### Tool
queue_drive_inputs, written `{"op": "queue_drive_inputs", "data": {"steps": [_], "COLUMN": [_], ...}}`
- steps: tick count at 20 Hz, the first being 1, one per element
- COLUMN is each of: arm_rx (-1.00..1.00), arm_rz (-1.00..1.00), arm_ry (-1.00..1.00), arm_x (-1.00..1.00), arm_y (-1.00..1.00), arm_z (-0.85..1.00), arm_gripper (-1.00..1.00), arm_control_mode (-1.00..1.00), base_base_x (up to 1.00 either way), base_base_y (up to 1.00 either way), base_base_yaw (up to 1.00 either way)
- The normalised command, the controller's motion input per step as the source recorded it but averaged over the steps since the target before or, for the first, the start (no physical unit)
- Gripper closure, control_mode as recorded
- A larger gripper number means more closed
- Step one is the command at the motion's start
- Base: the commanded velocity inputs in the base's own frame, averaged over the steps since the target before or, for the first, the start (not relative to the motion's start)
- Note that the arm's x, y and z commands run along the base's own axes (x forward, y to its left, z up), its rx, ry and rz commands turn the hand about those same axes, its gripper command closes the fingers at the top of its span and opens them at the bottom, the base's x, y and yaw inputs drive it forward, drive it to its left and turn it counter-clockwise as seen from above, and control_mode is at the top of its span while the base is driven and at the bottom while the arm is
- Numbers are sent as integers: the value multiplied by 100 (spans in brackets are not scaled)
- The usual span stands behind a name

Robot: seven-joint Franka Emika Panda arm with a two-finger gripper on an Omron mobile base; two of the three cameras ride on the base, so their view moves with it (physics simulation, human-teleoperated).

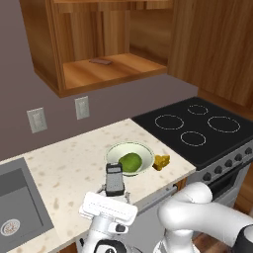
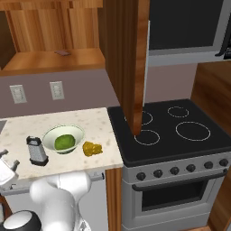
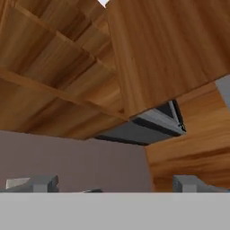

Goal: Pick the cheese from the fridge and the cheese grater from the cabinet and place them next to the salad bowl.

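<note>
Left base view: the salad bowl (image 1: 129, 157) sat in the middle of the frame on the speckled counter (image 1: 64, 170), with a green round thing (image 1: 130, 162) inside it. The cheese (image 1: 161, 161) lay just to the right of the bowl, near the edge of the black stove (image 1: 197, 131). The cheese grater (image 1: 114, 179) stood upright just below and left of the bowl, close to the front edge of the counter. The cabinet (image 1: 99, 44) hung in the upper part of the frame, open, with a small dark flat item (image 1: 100, 62) on its shelf. A steel sink (image 1: 17, 202) was at the lower left.

Right base view: the bowl (image 2: 63, 138) was at centre left, the cheese (image 2: 92, 148) just right of it, the grater (image 2: 37, 150) just left of it, all three on the counter (image 2: 90, 124). The stove (image 2: 173, 131) was at the right. The cabinet door (image 2: 140, 63) stood edge-on at centre.

Hand view: the gripper (image 3: 114, 183) looked upward at the underside of the cabinet (image 3: 67, 81) and the grey wall (image 3: 72, 161). Its two fingertips (image 3: 38, 183) stood far apart at the bottom corners, spread wide, with nothing between them.
</note>
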Motion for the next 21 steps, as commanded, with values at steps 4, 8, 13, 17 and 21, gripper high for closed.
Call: {"op": "queue_drive_inputs", "data": {"steps": [4,8,13,17,21], "arm_rx": [6,14,17,24,25], "arm_rz": [-2,-6,-7,-2,0], "arm_ry": [-24,-26,-31,-27,-20], "arm_x": [-66,-79,-77,-89,-62], "arm_y": [-3,-31,-43,-60,-67], "arm_z": [100,100,100,100,100], "arm_gripper": [-100,-100,-100,-100,-100], "arm_control_mode": [-100,-100,-100,-100,-100], "base_base_x": [0,0,0,0,0], "base_base_y": [0,0,0,0,0], "base_base_yaw": [0,0,0,0,0]}}
